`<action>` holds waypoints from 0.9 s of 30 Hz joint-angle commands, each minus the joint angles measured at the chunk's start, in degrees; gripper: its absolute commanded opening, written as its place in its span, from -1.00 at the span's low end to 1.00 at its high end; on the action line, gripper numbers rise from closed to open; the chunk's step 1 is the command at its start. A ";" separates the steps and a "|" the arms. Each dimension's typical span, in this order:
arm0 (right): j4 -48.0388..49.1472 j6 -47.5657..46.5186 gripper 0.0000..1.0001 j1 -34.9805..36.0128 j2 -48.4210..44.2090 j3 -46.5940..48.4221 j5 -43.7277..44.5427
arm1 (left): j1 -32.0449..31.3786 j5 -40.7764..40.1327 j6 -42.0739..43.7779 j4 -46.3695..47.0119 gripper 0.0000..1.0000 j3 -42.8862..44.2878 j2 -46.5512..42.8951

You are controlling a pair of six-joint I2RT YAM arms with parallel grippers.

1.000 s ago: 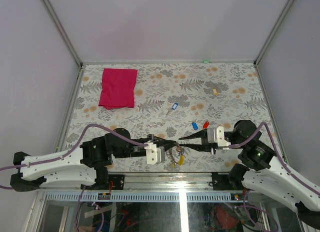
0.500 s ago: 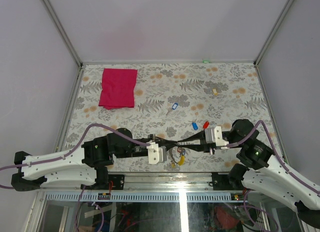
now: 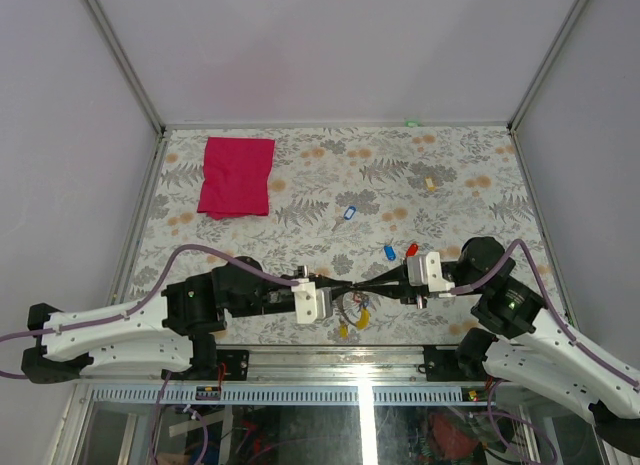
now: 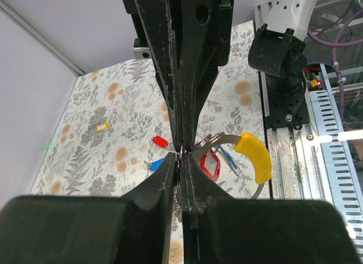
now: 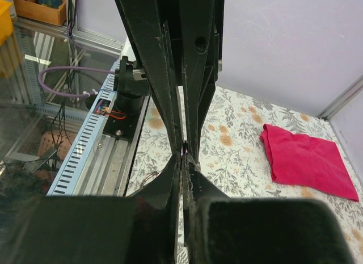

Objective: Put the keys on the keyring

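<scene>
My left gripper (image 3: pixel 343 286) and right gripper (image 3: pixel 358 283) meet tip to tip above the table's near edge. Both are shut on the keyring (image 3: pixel 352 307), which hangs below them. In the left wrist view the keyring's silver loop (image 4: pixel 224 140) runs right from my shut left gripper (image 4: pixel 181 160) and carries a yellow tag (image 4: pixel 252 156), a red tag (image 4: pixel 211 163) and a blue one. The right wrist view shows my right gripper (image 5: pixel 184 156) closed on a small metal glint. Loose keys lie on the table: two with blue tags (image 3: pixel 348 213) (image 3: pixel 389 252) and one with a red tag (image 3: pixel 411 250).
A red cloth (image 3: pixel 237 175) lies at the far left of the flowered table. A small yellow key tag sits at the far right. The metal rail (image 3: pixel 330 350) along the table's near edge runs just below the grippers.
My right gripper has closed at the left gripper's tips. The left gripper has stayed shut, shifting slightly.
</scene>
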 commanded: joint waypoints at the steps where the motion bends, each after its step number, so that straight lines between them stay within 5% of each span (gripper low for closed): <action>1: 0.00 0.50 -1.00 0.36 0.30 2.97 0.59 | -0.43 0.22 -1.01 7.05 -0.82 0.25 -2.53; 11: -0.30 1.65 -1.00 0.35 -1.70 3.58 1.96 | -0.38 -0.81 -2.91 7.29 -0.49 -2.07 -6.46; 27: 4.14 10.03 -1.00 0.34 -6.24 1.18 10.10 | -0.44 -0.63 -8.75 11.86 -0.41 -5.29 -7.59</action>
